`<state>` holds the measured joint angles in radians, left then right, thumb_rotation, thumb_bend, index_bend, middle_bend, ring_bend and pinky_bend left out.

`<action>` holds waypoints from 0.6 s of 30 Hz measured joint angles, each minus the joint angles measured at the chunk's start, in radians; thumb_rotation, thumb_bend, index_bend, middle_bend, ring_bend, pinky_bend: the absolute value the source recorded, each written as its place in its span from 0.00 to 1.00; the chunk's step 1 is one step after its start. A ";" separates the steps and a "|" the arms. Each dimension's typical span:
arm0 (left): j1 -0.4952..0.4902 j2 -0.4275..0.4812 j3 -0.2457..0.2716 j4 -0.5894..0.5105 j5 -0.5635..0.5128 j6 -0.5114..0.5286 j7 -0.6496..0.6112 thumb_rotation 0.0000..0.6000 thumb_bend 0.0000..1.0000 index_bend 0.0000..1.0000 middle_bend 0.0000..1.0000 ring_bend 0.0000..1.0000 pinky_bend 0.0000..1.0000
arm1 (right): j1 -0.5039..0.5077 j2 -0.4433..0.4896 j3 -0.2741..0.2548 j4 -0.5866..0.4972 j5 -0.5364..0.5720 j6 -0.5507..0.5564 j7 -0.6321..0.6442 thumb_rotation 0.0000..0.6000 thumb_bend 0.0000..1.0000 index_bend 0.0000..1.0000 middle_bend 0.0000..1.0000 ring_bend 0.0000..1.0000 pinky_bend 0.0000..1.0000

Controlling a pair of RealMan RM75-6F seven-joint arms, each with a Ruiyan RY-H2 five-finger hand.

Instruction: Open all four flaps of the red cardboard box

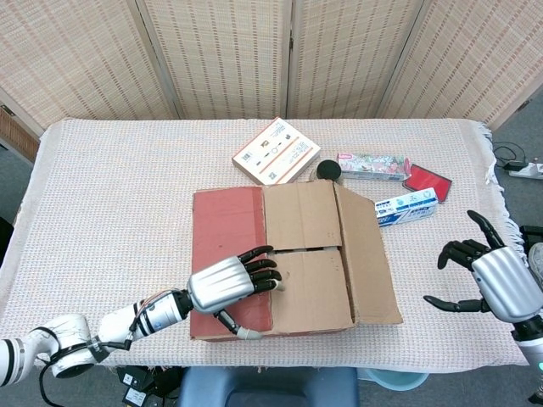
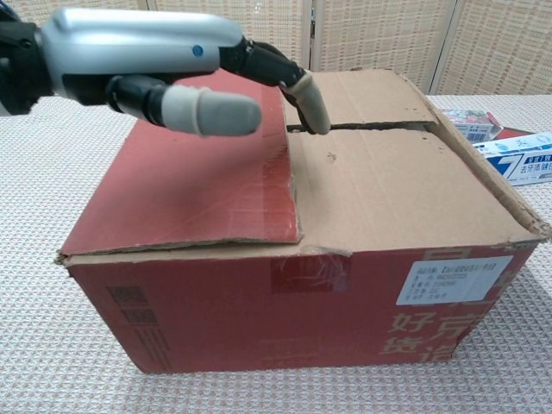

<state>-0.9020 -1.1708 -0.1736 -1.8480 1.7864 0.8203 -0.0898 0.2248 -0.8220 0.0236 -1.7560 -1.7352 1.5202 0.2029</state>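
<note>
I have the left hand stretched out over the top of the red cardboard box, its fingers spread and empty, tips reaching to the edge of the red flap where it meets the brown flaps; I cannot tell if they touch the cardboard. The box sits mid-worktop, three flaps down, the right flap open outward. My right hand hovers well off to the box's right near the worktop edge, fingers apart, holding nothing. Behind the box lie a flat white-and-orange packet, a black round object, a toothpaste carton and a red card.
</note>
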 measured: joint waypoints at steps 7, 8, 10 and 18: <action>-0.034 -0.030 -0.002 0.023 -0.049 -0.022 0.076 0.00 0.16 0.31 0.32 0.22 0.00 | -0.007 -0.010 0.001 0.021 0.011 -0.002 0.021 0.29 0.11 0.54 0.52 0.51 0.00; -0.036 -0.031 -0.001 0.024 -0.052 -0.023 0.086 0.00 0.16 0.31 0.32 0.23 0.00 | -0.008 -0.011 0.001 0.024 0.011 -0.003 0.023 0.29 0.11 0.54 0.52 0.50 0.00; -0.040 -0.034 0.003 0.028 -0.060 -0.024 0.106 0.00 0.16 0.32 0.33 0.24 0.00 | -0.008 -0.014 0.002 0.027 0.012 -0.005 0.026 0.29 0.11 0.54 0.52 0.50 0.00; -0.044 -0.031 0.022 0.024 -0.087 -0.019 0.182 0.00 0.16 0.37 0.38 0.27 0.00 | -0.007 -0.022 0.005 0.034 0.011 -0.010 0.034 0.28 0.11 0.54 0.52 0.50 0.00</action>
<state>-0.9458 -1.2019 -0.1518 -1.8236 1.6998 0.8009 0.0920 0.2174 -0.8444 0.0282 -1.7218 -1.7241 1.5099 0.2372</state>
